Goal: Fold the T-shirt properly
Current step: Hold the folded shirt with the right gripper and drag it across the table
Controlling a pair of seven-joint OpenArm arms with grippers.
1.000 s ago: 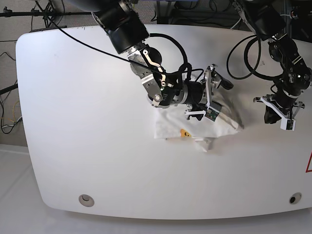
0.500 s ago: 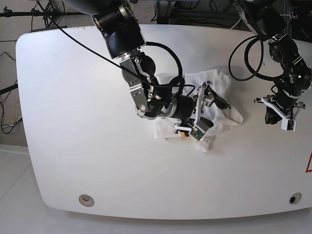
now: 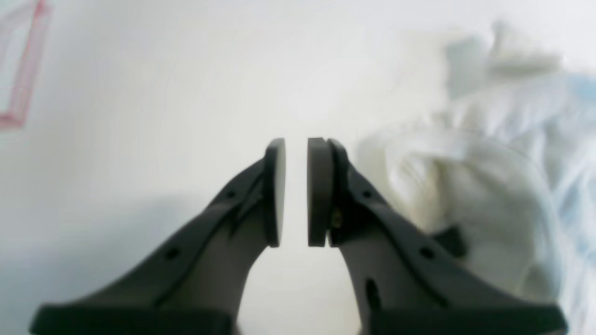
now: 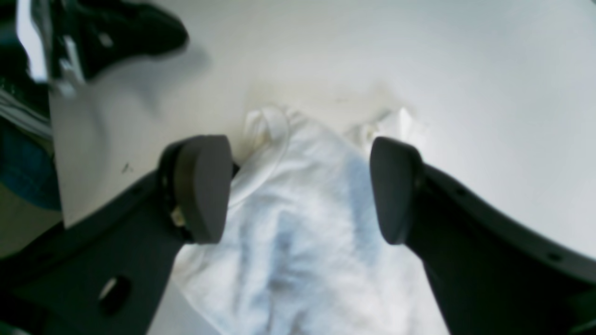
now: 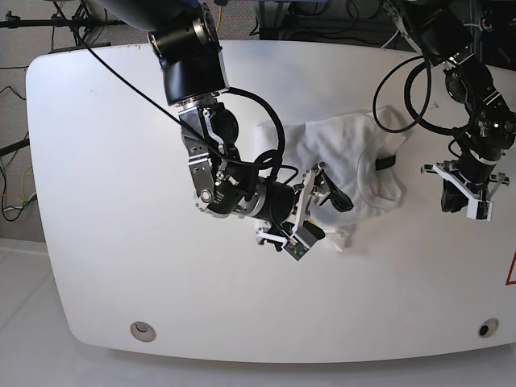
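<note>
Nearest in the base view we have the white tabletop (image 5: 121, 201), with a round hole (image 5: 143, 329) at lower left and another hole (image 5: 484, 328) at lower right. Just below and right of centre sits our right hand (image 5: 310, 210), on the arm at the frame's left, high over the front edge of the T-shirt (image 5: 339, 149). In the right wrist view its two pads stand wide apart, one at left centre and one at right centre, with white cloth showing between and below them; nothing is pinched. The cloth looks rumpled there, with faint blue showing through and a curved seam near the left pad.

The T-shirt lies bunched in the middle to upper right of the base view, spread from the centre toward the right, white side up. A small dark tag (image 5: 388, 162) shows on its right part.

Further right, at mid height, our left hand (image 5: 463, 193) hangs over bare tabletop, apart from the shirt. In the left wrist view its pads are nearly together with only a narrow slit between, holding nothing; the T-shirt (image 3: 489, 186) shows blurred at the frame's right, and a red outline mark (image 3: 21, 65) at upper left.

Black cables (image 5: 403, 89) loop at the far edge, upper right.
</note>
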